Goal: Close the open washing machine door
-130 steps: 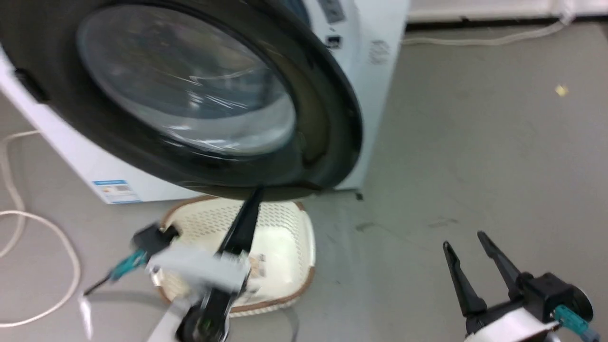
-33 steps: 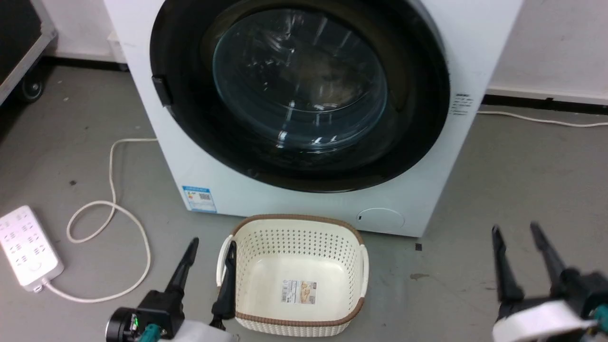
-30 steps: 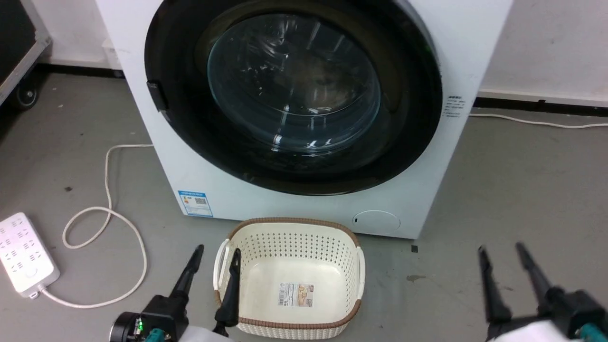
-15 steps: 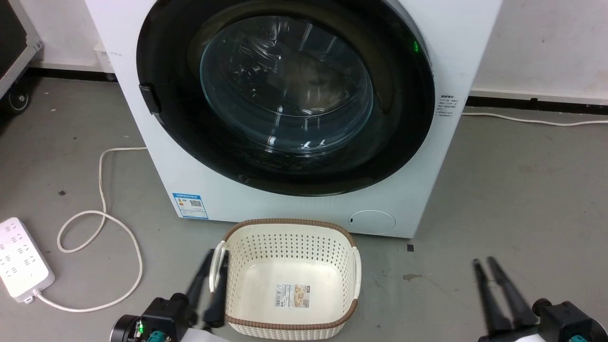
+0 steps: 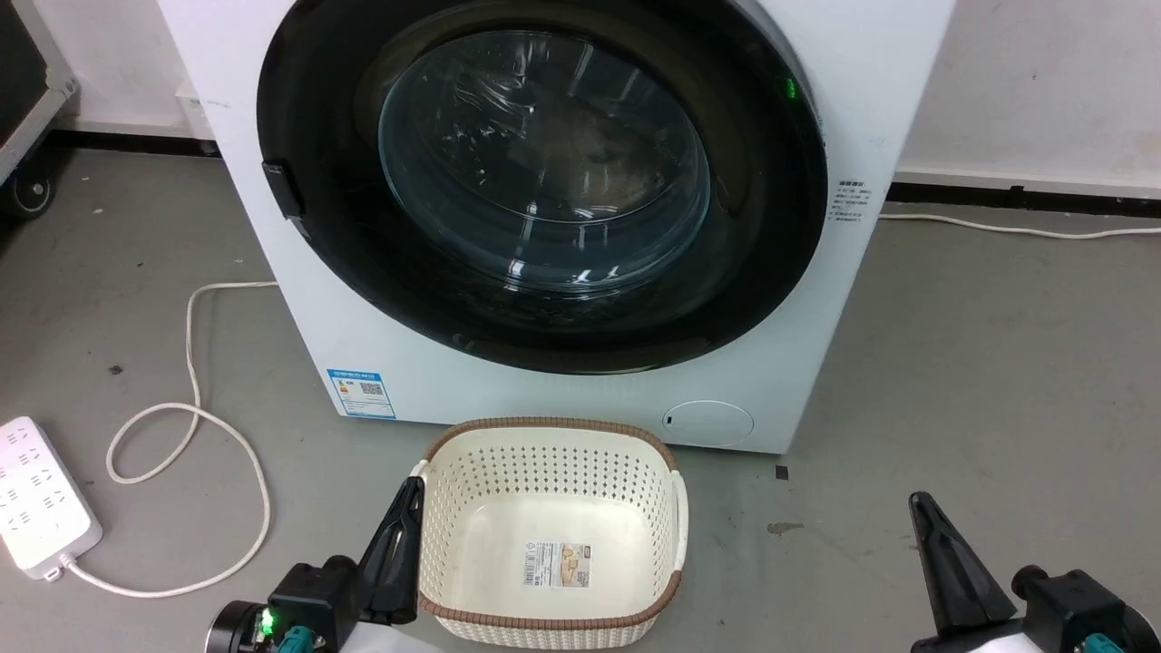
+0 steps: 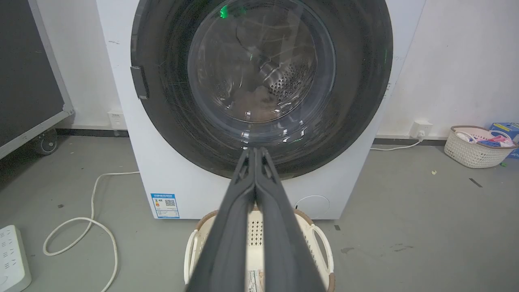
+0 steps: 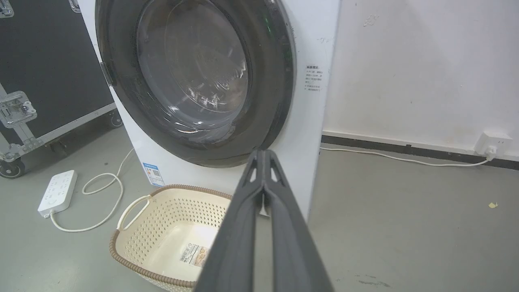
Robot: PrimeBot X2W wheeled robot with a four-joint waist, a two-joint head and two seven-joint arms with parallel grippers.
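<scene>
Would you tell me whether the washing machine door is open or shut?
Shut: the door sits flush against the washing machine.

The left gripper has long, tapering dark fingers, a black housing, a small green light and what looks like a teal plug. The right gripper shares the black and teal.

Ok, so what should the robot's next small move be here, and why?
Probably nothing more than keeping both arms back where they are. The washing machine door sits flush in the front of the washing machine, and no gap shows at its rim in any view. The left gripper and right gripper are both shut, low and clear of it. The task looks done.
</scene>
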